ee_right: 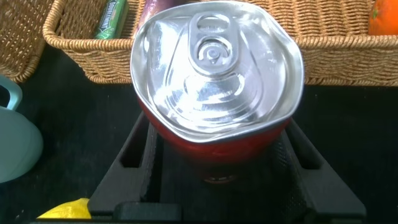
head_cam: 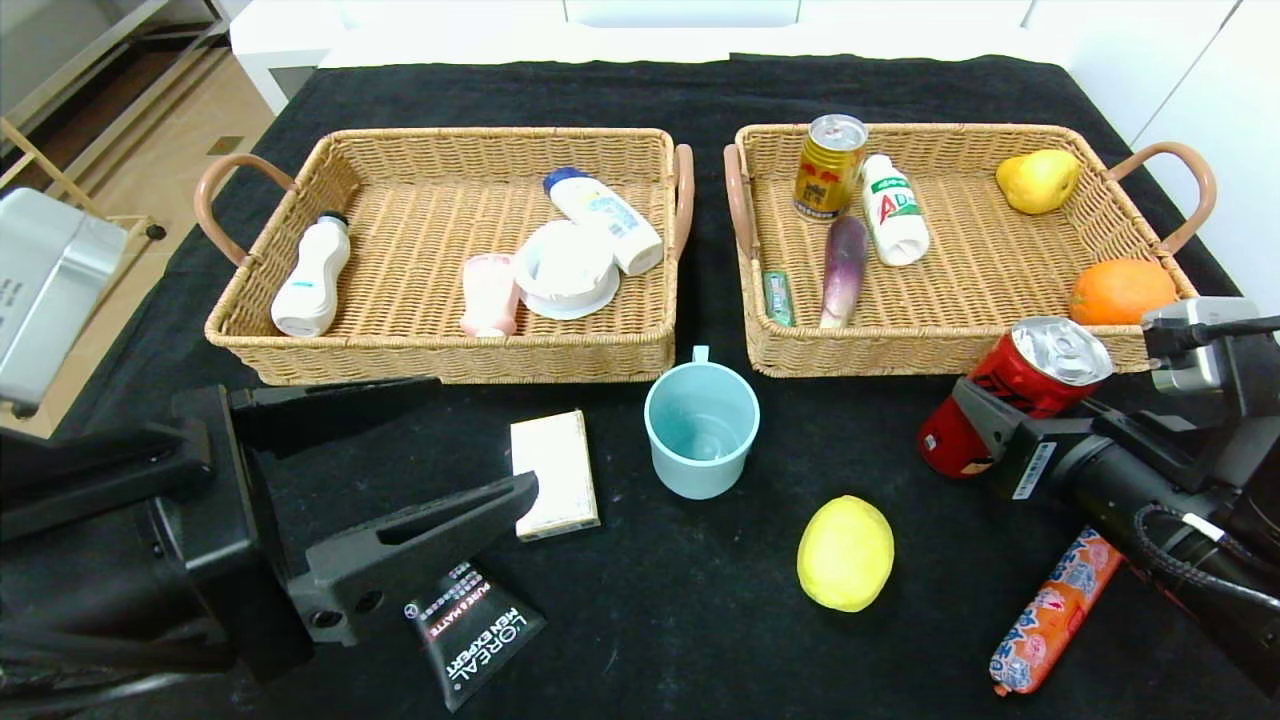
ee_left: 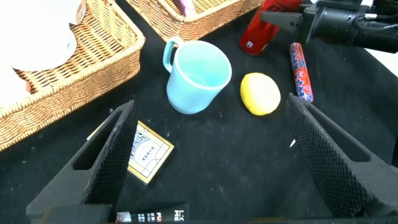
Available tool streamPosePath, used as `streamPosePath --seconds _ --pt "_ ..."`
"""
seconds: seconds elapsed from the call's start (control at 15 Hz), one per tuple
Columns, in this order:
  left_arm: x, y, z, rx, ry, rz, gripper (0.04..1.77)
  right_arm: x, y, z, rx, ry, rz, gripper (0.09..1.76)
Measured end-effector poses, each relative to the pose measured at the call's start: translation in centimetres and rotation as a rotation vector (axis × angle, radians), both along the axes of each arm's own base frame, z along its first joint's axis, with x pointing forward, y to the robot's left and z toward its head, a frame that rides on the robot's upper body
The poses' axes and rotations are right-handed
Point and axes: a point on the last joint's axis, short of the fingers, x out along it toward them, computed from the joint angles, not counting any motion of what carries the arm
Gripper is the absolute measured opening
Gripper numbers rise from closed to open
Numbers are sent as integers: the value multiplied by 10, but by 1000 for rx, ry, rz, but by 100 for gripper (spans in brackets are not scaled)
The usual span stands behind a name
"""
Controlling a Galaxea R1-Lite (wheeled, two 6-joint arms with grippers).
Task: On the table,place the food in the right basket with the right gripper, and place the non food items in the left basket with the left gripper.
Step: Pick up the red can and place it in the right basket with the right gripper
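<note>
Black fingers of the right gripper (head_cam: 985, 425) close on either side of the red drink can (head_cam: 1010, 405), pressing its body so that the silver top looks dented in the right wrist view (ee_right: 214, 74). The can tilts, its top leaning toward the front wall of the right basket (head_cam: 960, 350), just in front of it. The right arm reaches in low from the robot's right, its forearm slanting across the table (head_cam: 680, 620) above the orange-red wrapped sausage (head_cam: 1055, 612), which lies on the cloth just beneath it.

To the left of the can, the yellow lemon (head_cam: 845, 552) rests on the cloth, and the light blue mug (head_cam: 700, 428) stands upright near the gap between the two baskets, handle pointing away from the robot.

Over the near left part of the table hangs the left gripper (head_cam: 480, 440), its two long flat fingers spread wide and holding nothing. Between and beyond its fingers lies the flat cream box (head_cam: 555, 475), with one fingertip just beside the box's near edge. The black-and-red L'Oreal tube (head_cam: 475, 630) lies under that finger. The left basket (head_cam: 440, 355) sits beyond, already holding white bottles and a pink item.
</note>
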Motion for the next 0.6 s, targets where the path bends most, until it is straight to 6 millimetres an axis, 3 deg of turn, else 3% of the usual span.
streamPosePath --seconds 0.6 --pt "-1 1 0 -1 -2 -1 172 -12 -2 8 -28 12 23 100"
